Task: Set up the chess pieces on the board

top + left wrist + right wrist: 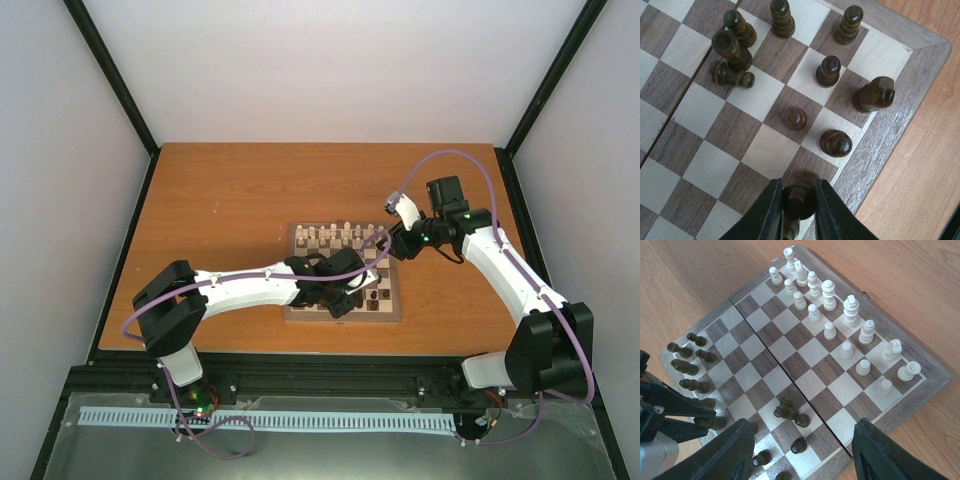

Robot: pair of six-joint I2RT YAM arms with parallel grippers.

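1. At bottom centre of our left wrist view, the left gripper (799,207) pinches a dark piece (799,196) over the board (900,117) edge.
2. Our right gripper (802,460) is partly open, empty, above the cream pieces (850,310) at upper right.

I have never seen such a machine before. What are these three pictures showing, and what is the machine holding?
These are two robot arms fixed at the near edge of a wooden table. One picture looks down from above; the other two come from small cameras on each arm's wrist. On the table lies a chessboard. The white pieces stand in two rows along one side. The dark pieces are on the opposite side, and one has fallen over. The left tool is shut on a dark piece near the board's edge. The right tool is open above the board and holds nothing.
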